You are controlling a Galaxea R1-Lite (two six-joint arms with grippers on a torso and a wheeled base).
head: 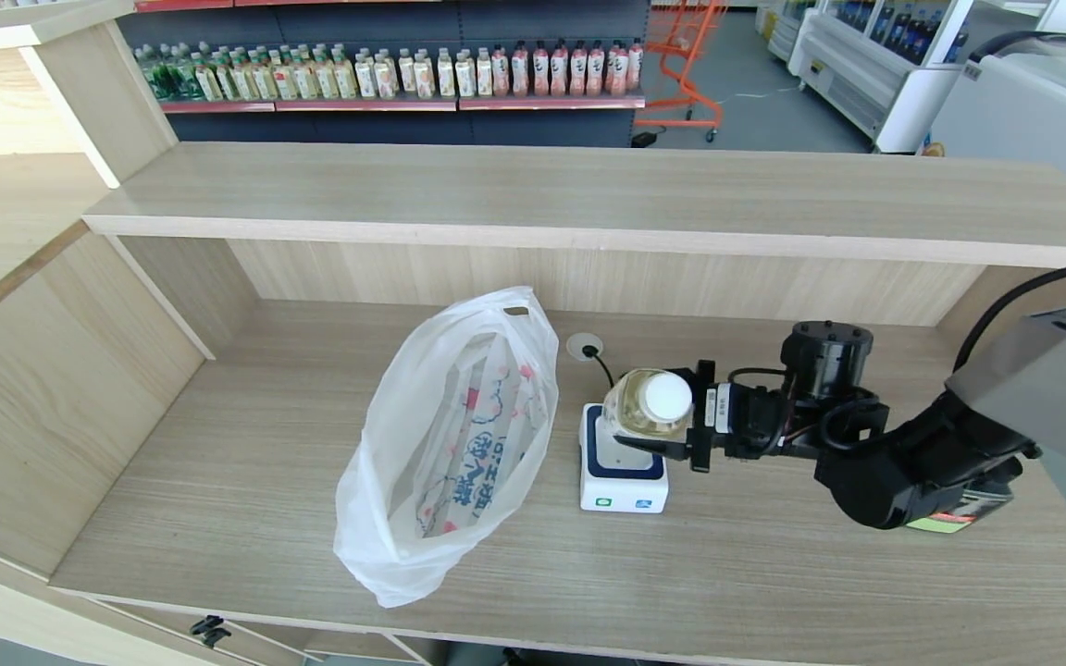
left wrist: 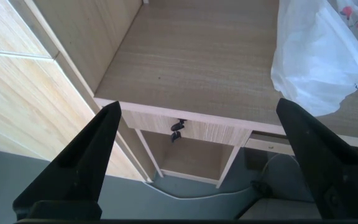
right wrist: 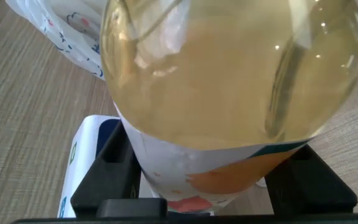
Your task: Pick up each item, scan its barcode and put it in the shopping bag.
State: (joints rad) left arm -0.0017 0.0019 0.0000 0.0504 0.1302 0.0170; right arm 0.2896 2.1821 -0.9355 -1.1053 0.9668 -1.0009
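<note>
Bag (head: pixel 376 546) looks empty; right claw (head: pixel 655 413) grips bottle (head: pixel 665 398) over scanner (head: pixel 623 483).

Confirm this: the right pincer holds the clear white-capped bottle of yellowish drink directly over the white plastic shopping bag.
Not right. The right pincer does hold the clear white-capped bottle of yellowish drink, but over the white-and-blue box-shaped scanner, not the white plastic shopping bag, which lies beside it. The head view shows this.
</note>
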